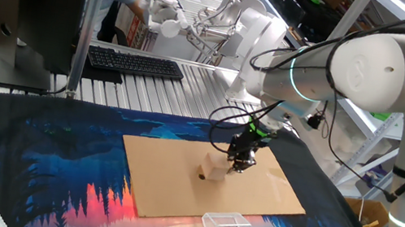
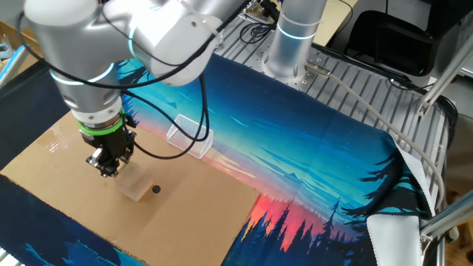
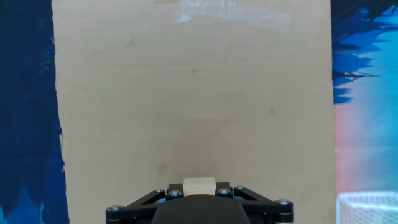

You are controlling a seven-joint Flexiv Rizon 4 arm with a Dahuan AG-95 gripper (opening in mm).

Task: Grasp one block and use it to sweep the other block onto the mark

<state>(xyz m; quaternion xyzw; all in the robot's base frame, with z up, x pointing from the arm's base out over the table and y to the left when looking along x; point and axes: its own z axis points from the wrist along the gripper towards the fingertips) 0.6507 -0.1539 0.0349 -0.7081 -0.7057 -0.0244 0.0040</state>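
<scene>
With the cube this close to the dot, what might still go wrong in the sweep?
1. The cube sits right beside the dot; a slightly long push could carry it past.
2. The claw pinches only a small block, so an off-centre contact may turn the cube aside rather than drive it straight.
3. The clear frame lies on the cardboard's near edge; an overshoot that way could hit it.

A light tan cube point(image 1: 214, 169) sits on a plain brown cardboard sheet point(image 1: 175, 177). The cloth point(image 1: 54, 163) beneath shows dark blue trees against a pink and turquoise sky. The dot point(image 2: 156, 189) is black.
</scene>
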